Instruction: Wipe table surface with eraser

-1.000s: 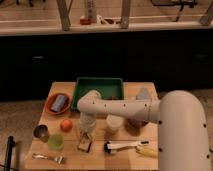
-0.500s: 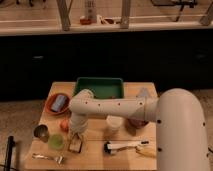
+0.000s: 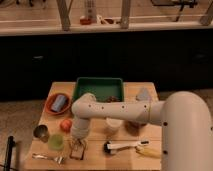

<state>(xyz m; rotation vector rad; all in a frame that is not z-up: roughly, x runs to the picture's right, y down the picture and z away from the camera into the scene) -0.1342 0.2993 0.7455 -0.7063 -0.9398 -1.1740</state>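
Note:
The light tan wooden table surface (image 3: 95, 155) fills the middle of the camera view. The eraser (image 3: 76, 150), a small block with dark edges and a pale middle, lies on the table near its front left, right of the green cup (image 3: 56, 142). My gripper (image 3: 77, 144) points down at a slant onto the eraser and is shut on it, pressing it to the tabletop. My white arm (image 3: 120, 111) reaches in from the right across the table and hides part of the surface.
A green tray (image 3: 98, 89) stands at the back. An orange bowl (image 3: 56, 104) holding a grey cup, an orange fruit (image 3: 65, 124), a metal cup (image 3: 41, 132) and a fork (image 3: 47, 158) are on the left. A white cup (image 3: 113, 125), a white-handled brush (image 3: 122, 146) and a banana (image 3: 150, 151) are on the right.
My gripper and the eraser have slid left across the tabletop, from near the table's middle toward the green cup. The other objects have not moved.

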